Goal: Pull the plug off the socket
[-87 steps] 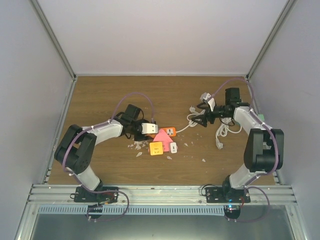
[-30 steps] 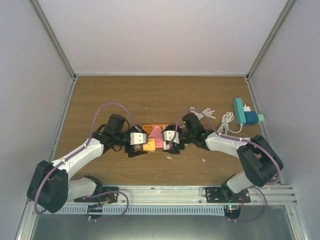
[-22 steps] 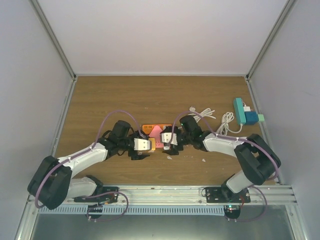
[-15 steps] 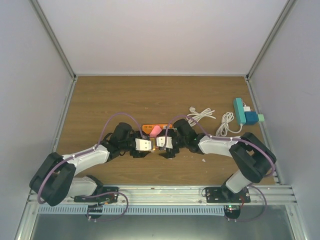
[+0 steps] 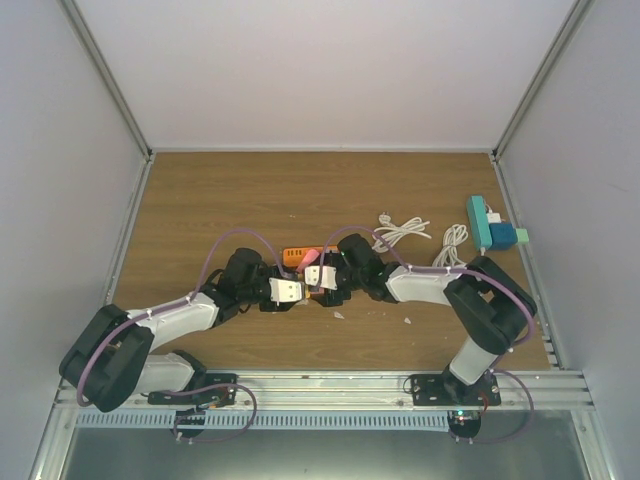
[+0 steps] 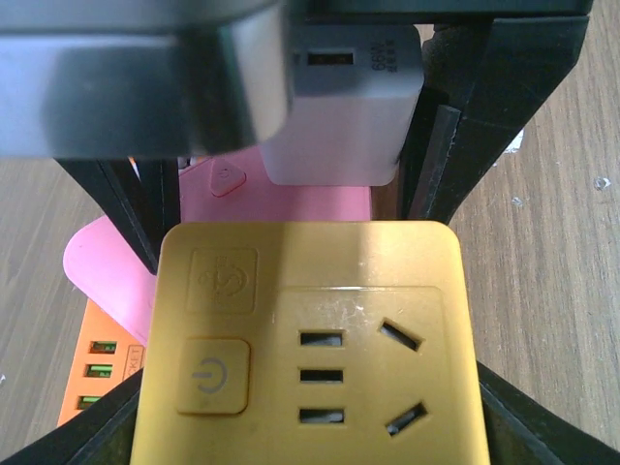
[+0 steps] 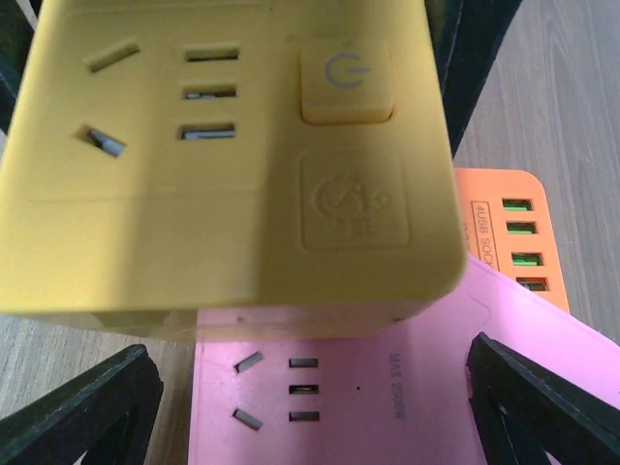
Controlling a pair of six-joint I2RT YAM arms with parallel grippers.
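A yellow cube plug [image 6: 310, 339] with its own outlets fills the left wrist view. My left gripper [image 6: 310, 426] is shut on it, its fingers [image 6: 87, 436] against the cube's two sides. The cube [image 7: 223, 145] sits plugged into the pink socket [image 7: 368, 387], which lies between the wide-apart fingers [image 7: 82, 412] of my open right gripper [image 7: 315, 407]. A white charger [image 6: 339, 107] stands on the pink socket's [image 6: 116, 281] far side. From above, both grippers [image 5: 300, 290] [image 5: 318, 283] meet at mid-table over the pink socket [image 5: 311, 260].
An orange USB strip [image 5: 292, 255] lies under the pink socket's back edge. A teal power strip with a blue plug [image 5: 482, 222] rests at the back right beside two coiled white cables [image 5: 400, 230] [image 5: 455, 245]. Small scraps [image 5: 407, 321] lie on the wood.
Both arms have drawn in to meet over the sockets at mid-table. The left jaws are now wider, shut on the yellow cube. The right jaws have narrowed slightly.
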